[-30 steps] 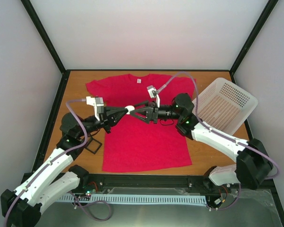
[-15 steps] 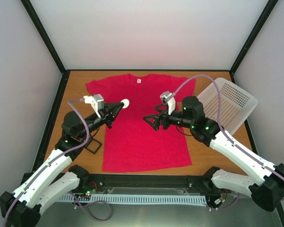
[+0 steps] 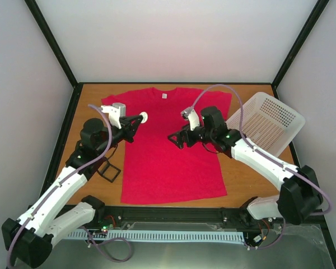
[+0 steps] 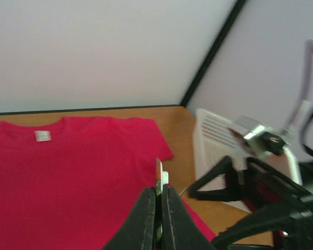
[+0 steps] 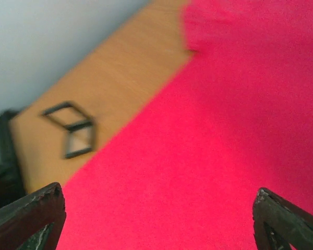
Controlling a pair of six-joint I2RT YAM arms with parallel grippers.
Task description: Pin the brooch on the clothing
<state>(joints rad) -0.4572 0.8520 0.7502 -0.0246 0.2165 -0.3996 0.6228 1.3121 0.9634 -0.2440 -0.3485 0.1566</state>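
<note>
The red T-shirt (image 3: 168, 151) lies flat on the wooden table, neck label at the far side; it also fills the right wrist view (image 5: 208, 156) and shows in the left wrist view (image 4: 68, 172). My left gripper (image 3: 139, 119) is shut on the brooch (image 3: 144, 117), a small pale disc held edge-on between the fingertips (image 4: 158, 179), above the shirt's left shoulder area. My right gripper (image 3: 175, 140) is open and empty, held above the shirt's chest, apart from the left gripper.
A white perforated basket (image 3: 266, 126) sits tilted at the table's right side, also in the left wrist view (image 4: 214, 151). A small black frame-like case (image 3: 108, 171) lies on the wood left of the shirt, also in the right wrist view (image 5: 72, 130).
The two grippers, which met over the shirt a second ago, have drawn apart. The left gripper kept the brooch and moved back-left; the right gripper is open and withdrawn.
</note>
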